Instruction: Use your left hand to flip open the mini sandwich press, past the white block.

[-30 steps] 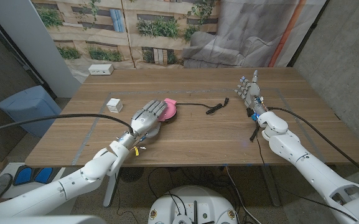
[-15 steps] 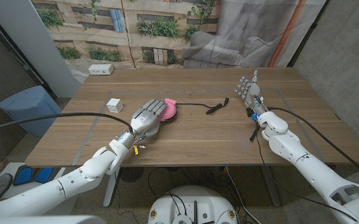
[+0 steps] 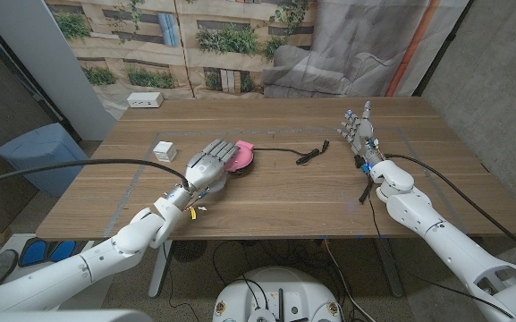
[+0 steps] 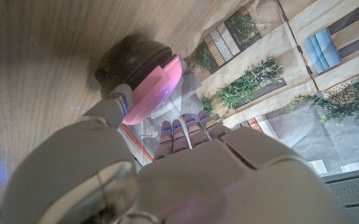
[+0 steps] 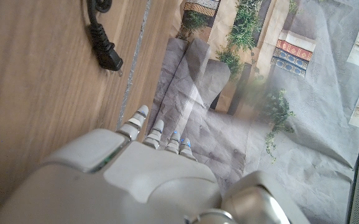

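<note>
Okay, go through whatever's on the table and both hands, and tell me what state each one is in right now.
mini sandwich press: pink lid partly raised in the left wrist view, not fully open.
left hand: at the press, fingers against its lid.
right hand: open, holding nothing.
white block: untouched, apart from the press.
black cable: loose, unplugged end.

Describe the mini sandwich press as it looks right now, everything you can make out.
The mini sandwich press is a small round appliance with a pink lid over a dark base, plastic by its look. It sits on the wooden table near the middle, right of the white block. A black cord runs from it. The left hand covers its near side; the left wrist view shows the lid tilted up off the base, fingers beside it.
</note>
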Robot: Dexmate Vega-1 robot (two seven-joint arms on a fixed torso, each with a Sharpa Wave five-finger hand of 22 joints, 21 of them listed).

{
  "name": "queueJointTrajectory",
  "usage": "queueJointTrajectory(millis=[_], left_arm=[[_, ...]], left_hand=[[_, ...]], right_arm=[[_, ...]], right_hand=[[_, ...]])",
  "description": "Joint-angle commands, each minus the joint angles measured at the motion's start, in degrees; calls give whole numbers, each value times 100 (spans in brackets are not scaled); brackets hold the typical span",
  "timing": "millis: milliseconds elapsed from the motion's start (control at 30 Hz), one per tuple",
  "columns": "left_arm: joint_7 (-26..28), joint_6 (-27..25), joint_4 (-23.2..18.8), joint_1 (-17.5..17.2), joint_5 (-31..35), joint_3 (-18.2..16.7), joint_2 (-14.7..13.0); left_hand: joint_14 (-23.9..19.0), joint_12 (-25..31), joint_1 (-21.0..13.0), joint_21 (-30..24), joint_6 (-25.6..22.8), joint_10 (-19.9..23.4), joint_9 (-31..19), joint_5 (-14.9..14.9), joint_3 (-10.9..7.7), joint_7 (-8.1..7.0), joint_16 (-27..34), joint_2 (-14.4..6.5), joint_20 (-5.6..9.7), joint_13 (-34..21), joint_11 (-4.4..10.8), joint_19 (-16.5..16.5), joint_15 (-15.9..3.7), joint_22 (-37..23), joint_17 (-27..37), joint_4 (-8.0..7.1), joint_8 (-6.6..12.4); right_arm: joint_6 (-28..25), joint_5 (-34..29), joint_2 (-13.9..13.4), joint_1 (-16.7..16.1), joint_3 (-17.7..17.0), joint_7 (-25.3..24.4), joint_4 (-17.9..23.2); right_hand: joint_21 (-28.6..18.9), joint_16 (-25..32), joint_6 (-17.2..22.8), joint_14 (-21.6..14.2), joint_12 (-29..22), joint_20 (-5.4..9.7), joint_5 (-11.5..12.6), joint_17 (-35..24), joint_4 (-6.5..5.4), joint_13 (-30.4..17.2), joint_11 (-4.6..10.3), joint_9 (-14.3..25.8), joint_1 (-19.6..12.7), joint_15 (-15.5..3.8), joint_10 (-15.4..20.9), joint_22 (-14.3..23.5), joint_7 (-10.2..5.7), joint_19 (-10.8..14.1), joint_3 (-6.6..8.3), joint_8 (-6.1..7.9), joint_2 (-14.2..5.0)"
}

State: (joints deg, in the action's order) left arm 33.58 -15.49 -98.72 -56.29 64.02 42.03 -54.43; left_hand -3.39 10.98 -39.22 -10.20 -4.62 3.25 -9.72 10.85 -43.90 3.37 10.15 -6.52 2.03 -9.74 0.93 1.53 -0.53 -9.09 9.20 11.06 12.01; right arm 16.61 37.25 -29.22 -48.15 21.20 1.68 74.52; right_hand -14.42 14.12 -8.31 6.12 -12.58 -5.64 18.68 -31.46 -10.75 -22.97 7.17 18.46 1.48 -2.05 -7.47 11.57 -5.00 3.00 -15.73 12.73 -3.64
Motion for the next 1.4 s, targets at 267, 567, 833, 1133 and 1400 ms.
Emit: queueJointTrajectory(millis=[267, 567, 833, 1133, 1400], left_arm=[[88, 4, -82, -13, 49, -120, -106], [152, 20, -47, 75, 130, -120, -66], [192, 32, 0, 182, 212, -100, -15], [268, 72, 109, 343, 298, -44, 68], [292, 106, 182, 468, 327, 10, 139]], left_hand=[[-63, 5, -104, -17, -80, 54, -35, 40, -14, 13, -1, -12, 227, -26, -1, 101, 8, -12, 8, -2, 3], [-86, -2, -152, -18, -89, 56, -35, 37, 1, -6, -1, -15, 227, -26, 37, 120, 27, -13, 8, -2, -4], [-100, -6, -187, -18, -104, 56, -36, 34, 16, -22, -4, -13, 218, -26, 55, 131, 48, -14, 9, -3, -7], [-100, -12, -221, -16, -124, 53, -37, 28, 44, -51, -10, -2, 224, -27, 78, 140, 39, -14, 9, -6, -8], [-106, -11, -240, -18, -136, 64, -38, 24, 69, -65, -12, 11, 231, -27, 97, 151, 34, -15, 9, -9, -9]], right_arm=[[-6, 1, -2, 2, -1, 1, 3], [-7, 1, -3, 1, -1, 0, 6], [-7, 1, -3, 0, -1, -1, 8], [-7, 1, -3, -1, -1, -1, 8], [-7, 1, -3, -1, -1, -1, 8]], right_hand=[[-25, 17, -35, 49, -32, -33, 42, -20, -9, -33, 3, 29, -19, -117, -47, 22, -1, -9, -40, 23, -513], [-22, 17, -32, 51, -33, -39, 42, -21, -9, -33, 0, 29, -19, -116, -46, 22, -4, -15, -40, 24, -514], [-24, 17, -30, 51, -31, -35, 42, -21, -9, -33, 11, 29, -19, -114, -49, 22, -2, -12, -40, 25, -514], [-24, 17, -30, 51, -33, -32, 42, -21, -9, -33, -4, 29, -19, -110, -45, 22, -9, -11, -40, 25, -514], [-24, 17, -30, 50, -30, -36, 42, -21, -9, -33, -2, 29, -19, -114, -51, 22, -10, -10, -40, 25, -513]])
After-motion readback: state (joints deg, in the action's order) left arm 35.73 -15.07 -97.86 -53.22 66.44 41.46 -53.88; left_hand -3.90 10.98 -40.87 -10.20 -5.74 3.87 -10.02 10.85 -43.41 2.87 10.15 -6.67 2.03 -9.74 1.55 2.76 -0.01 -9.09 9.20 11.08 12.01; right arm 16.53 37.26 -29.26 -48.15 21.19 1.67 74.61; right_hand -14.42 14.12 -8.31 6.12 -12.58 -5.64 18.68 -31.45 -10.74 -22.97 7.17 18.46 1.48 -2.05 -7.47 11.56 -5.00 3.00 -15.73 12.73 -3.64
